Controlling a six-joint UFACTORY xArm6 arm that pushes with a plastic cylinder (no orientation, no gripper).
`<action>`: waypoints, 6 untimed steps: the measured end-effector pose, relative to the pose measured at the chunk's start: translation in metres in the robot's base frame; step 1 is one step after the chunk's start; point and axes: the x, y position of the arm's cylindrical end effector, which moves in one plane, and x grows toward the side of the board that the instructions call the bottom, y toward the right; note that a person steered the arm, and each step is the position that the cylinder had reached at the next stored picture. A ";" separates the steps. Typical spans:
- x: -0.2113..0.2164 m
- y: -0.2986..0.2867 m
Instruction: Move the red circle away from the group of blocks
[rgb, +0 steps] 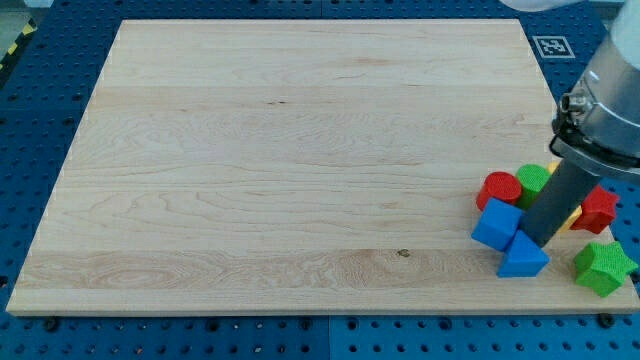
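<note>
The red circle (499, 189), a short ribbed cylinder of what looks like hard plastic, stands near the view's right edge of the pale wooden board (280, 150), at the left flank of the group. It touches or nearly touches the green cylinder (535, 178) on its right and the blue cube (497, 223) just below it; its left side faces bare wood. Judged light, rigid and ready to slide on the smooth grain. There is no hand to open or close: the arm ends in a plain dark rod, so contact must be a push, best applied on the cylinder's right face, which is presently crowded. My tip (540, 241) stands inside the cluster, between the two blue blocks and the yellow one, right of and below the red circle and apart from it. A red star (601, 209) and a green star (600, 267) lie further right; a yellow block (574, 212) is mostly hidden behind the rod.
</note>
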 end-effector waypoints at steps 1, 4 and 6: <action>0.000 -0.001; 0.009 -0.002; -0.031 -0.005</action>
